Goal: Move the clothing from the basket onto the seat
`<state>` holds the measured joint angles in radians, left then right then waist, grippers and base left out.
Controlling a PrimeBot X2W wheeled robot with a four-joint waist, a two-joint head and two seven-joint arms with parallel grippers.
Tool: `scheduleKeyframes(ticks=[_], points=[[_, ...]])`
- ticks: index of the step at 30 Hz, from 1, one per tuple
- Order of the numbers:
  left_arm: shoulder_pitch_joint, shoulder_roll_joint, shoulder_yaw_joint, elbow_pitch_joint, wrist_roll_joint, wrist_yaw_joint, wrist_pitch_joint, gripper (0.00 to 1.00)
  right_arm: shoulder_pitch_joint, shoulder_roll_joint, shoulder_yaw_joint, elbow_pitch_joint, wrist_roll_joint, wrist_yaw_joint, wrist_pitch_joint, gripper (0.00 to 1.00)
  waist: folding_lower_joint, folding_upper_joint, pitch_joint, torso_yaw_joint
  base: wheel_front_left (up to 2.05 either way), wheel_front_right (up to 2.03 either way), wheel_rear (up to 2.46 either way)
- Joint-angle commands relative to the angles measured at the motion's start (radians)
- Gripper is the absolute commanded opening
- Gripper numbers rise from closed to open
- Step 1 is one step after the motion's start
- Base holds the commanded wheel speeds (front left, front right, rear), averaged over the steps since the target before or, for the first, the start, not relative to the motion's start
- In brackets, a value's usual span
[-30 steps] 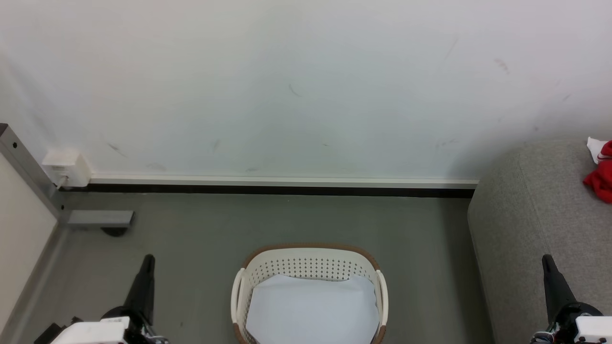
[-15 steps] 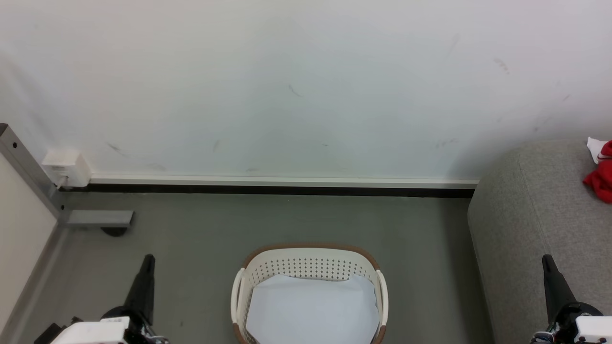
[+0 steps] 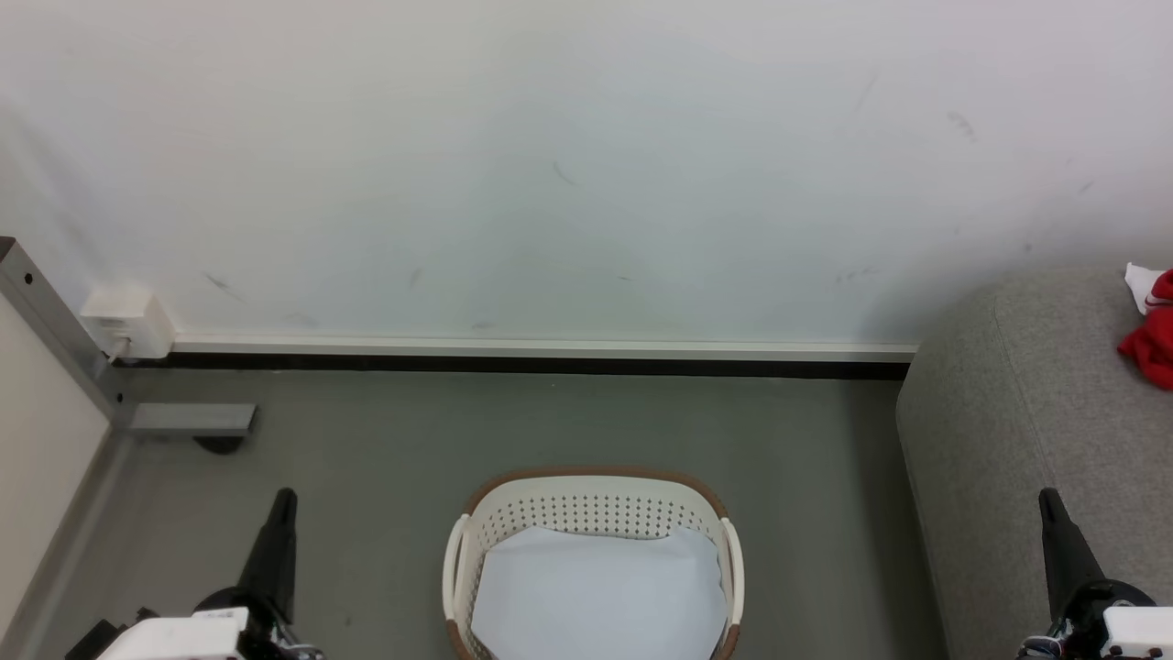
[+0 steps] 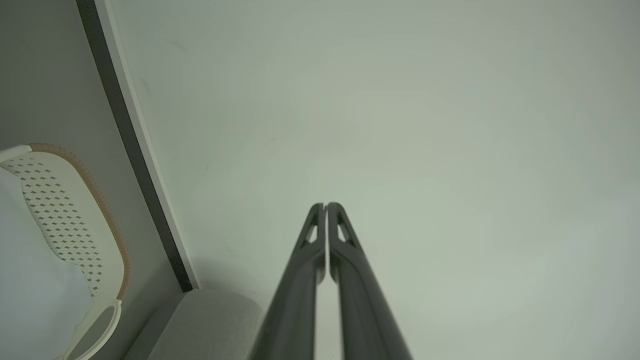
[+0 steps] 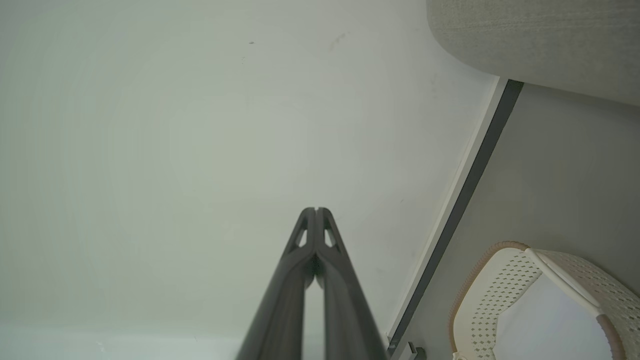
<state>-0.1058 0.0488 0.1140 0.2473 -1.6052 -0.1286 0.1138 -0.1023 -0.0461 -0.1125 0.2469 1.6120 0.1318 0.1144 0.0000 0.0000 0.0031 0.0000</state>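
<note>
- The wall (image 3: 586, 165) takes up most of what I face, with grey floor (image 3: 550, 422) below it.
- The seat (image 3: 1017, 412) rises at my right, rounded and much bigger than anything else here.
- The basket (image 3: 596, 475) stands on the floor between my arms. It holds a plain white cloth (image 3: 596, 587), and I see no red in it.
- The clothing (image 3: 1153, 346) lies crumpled on top of the seat, cut off by the head view's right edge. I judge the move done.
- It looks light, limp and easy to bunch. To take it, I would pinch a raised red fold rather than the thin white trim.
- My left claw (image 3: 285, 500) and right claw (image 3: 1047, 500) are both clenched on nothing, well apart from the clothing.
</note>
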Motion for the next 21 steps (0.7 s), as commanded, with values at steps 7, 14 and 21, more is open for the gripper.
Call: scheduleKeyframes(ticks=[7,14,21], points=[[-0.008,0.002,0.002,-0.003,-0.014,-0.005,0.004,0.0,-0.014,-0.008,-0.004,-0.005,0.002,-0.002,0.003,0.0,0.0,0.0,0.0,0.0,0.0,0.0,0.0],[-0.008,0.002,0.002,-0.003,-0.014,-0.005,0.004,0.0,-0.014,-0.008,-0.004,-0.005,0.002,-0.002,0.003,0.0,0.0,0.0,0.0,0.0,0.0,0.0,0.0],[-0.008,0.002,0.002,-0.003,-0.014,-0.005,0.004,0.0,-0.014,-0.008,-0.004,-0.005,0.002,-0.002,0.003,0.0,0.0,0.0,0.0,0.0,0.0,0.0,0.0]])
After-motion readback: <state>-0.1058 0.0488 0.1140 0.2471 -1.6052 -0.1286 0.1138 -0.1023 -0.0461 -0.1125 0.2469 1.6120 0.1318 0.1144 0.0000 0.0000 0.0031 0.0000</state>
